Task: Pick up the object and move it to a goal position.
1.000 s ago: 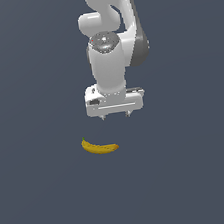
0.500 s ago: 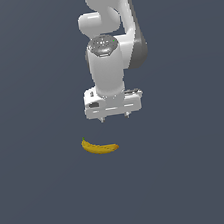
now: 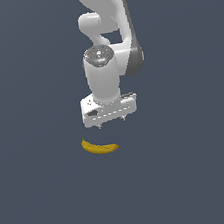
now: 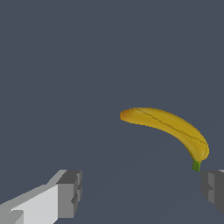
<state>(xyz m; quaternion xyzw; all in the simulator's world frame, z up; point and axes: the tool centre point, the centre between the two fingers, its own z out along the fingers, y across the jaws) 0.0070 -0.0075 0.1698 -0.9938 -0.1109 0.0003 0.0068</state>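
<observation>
- Gripper (image 3: pixel 110 124) hanging from the white Panda arm (image 3: pixel 107 44), pointing straight down, spread wide and holding nothing; in the wrist view both fingertips (image 4: pixel 70 192) well apart with bare floor between them.
- Banana (image 3: pixel 99 146) lying flat on the floor, below the gripper and offset toward the exterior view's left; a clear gap between the two, no contact.
- Long axis roughly across the exterior view, tilted slightly; curve sagging toward the lower edge of that view like a shallow smile.
- Dark stem tip at the end toward the exterior view's left, turned a little upward; orange-brown blunt end toward the exterior view's right.
- Wrist view: banana (image 4: pixel 168 127) seen whole, yellow with thin brown lines along its length, greenish stem end close beside one fingertip, blunt orange end farther off; not between the fingers, but ahead of them.
- Longer than the span between the opened fingers, judging by the exterior view.
- Floor (image 3: pixel 46 204): flat, uniform dark grey-blue, without seams, marks or edges in either view.
- Surroundings: same plain dark grey-blue filling both pictures all the way out; no wall, horizon or furniture to tell apart from the floor.
- Arm's upper links rising out of the exterior view at the top, wrist joint with a dark round cap (image 3: pixel 99 54) facing the camera.
</observation>
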